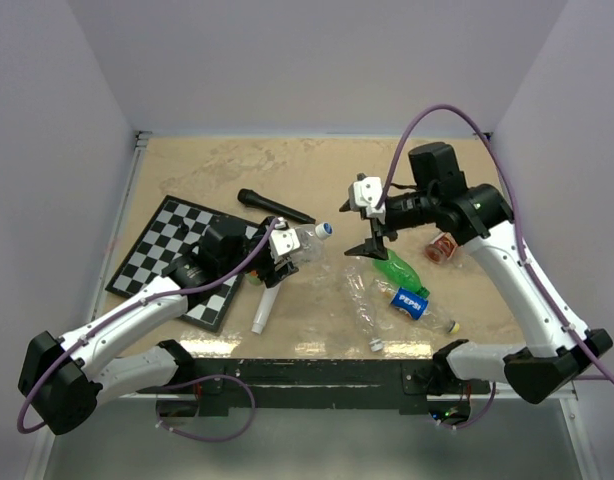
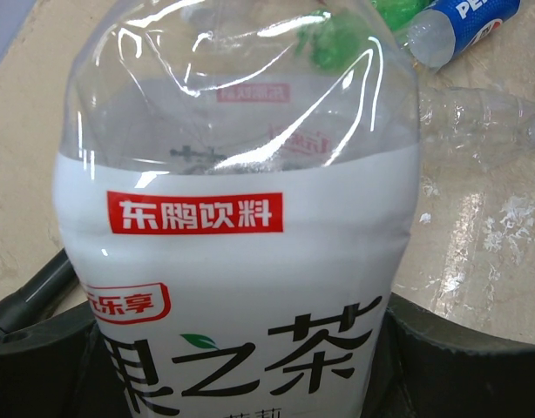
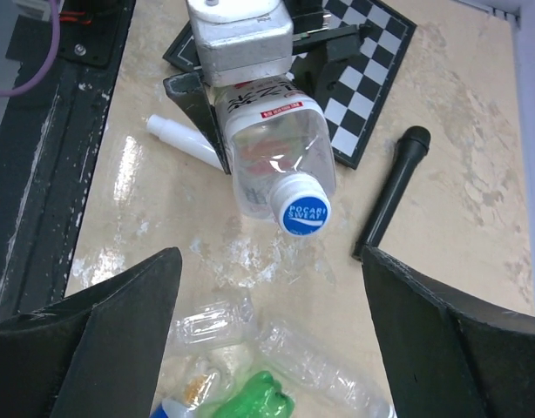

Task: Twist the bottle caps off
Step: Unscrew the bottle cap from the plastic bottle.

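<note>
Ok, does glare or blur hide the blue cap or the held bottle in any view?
Left wrist: glare streaks across the clear top of the held bottle, label sharp. Right wrist: blue cap crisp and readable, sheen on the table. Top external: even light, cap small but visible.

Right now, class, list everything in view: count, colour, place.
held bottle: one, clear, white label, in the left gripper
blue cap: one, on that bottle
white cap: one, near edge, centre-right
green bottle: one, right of centre
Pepsi bottle: one, blue label, beside the green
clear bottles: at least two, crushed, front centre
chessboard: one, black-white, left
black microphone: one, beyond the board
white cylinder: one, right of the board
red-labelled bottle: one, right
left gripper: shut on the held bottle
right gripper: open, empty, facing the blue cap
</note>
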Tool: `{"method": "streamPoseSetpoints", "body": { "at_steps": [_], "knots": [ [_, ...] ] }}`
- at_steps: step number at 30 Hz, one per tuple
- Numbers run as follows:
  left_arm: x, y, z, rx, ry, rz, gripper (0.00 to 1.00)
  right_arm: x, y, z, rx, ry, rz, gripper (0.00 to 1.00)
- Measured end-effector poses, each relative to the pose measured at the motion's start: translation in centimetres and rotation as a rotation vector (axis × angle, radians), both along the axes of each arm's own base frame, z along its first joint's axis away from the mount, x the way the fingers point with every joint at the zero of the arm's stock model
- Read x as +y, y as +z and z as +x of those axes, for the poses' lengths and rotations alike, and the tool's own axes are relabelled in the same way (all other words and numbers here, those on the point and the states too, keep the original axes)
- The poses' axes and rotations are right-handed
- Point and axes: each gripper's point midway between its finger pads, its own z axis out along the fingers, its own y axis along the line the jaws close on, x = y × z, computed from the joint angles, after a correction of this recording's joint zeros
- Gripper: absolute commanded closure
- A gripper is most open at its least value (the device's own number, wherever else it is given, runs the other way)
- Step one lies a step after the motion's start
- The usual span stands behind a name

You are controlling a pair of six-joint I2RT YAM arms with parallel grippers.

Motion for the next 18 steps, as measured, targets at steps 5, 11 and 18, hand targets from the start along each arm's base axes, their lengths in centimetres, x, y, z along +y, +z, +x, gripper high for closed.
{"method": "streamPoseSetpoints", "body": {
  "at_steps": [5,11,18],
  "knots": [
    [0.0,0.0,0.0,0.0,0.0,0.0,1.0,-1.1,1.7,0.0,0.034,-0.065,0.064,0.12],
    [0.0,0.0,0.0,0.0,0.002,0.0,1.0,-0.8,0.5,0.8,0.187,-0.164,0.122,0.13],
    [0.0,0.0,0.1,0.0,0.005,0.001,1.0,0.0,-0.6,0.9,0.329,-0.195,0.142,0.12]
  ]
}}
